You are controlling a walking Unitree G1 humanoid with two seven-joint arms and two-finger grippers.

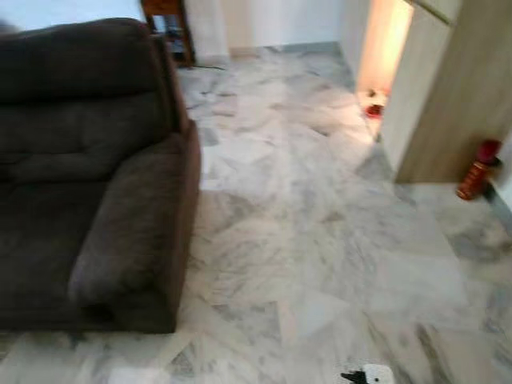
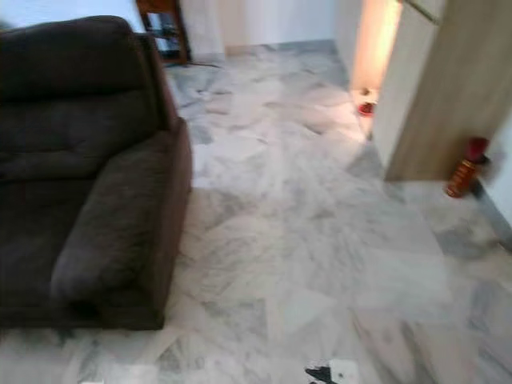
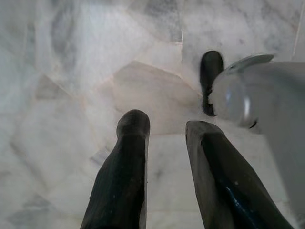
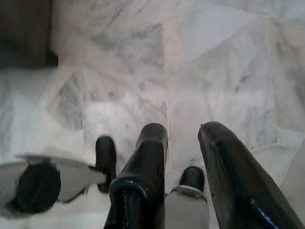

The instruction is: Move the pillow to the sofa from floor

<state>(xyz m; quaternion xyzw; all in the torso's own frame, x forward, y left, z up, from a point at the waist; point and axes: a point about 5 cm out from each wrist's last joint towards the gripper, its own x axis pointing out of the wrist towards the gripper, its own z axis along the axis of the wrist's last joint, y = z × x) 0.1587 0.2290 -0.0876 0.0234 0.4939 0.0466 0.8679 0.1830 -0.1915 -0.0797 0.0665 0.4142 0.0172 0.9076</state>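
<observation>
Our left tool hangs open above the marble floor, fingers parted with nothing between them. Our right tool is likewise open over the floor. The dark sofa stands off to the left tool's side; we cannot find the pillow.

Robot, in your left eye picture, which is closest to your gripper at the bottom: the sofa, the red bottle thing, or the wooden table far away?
From the gripper:
1. Sofa, on the left.
2. Red bottle, right, by the wall.
3. Wooden table, at the far end.
</observation>
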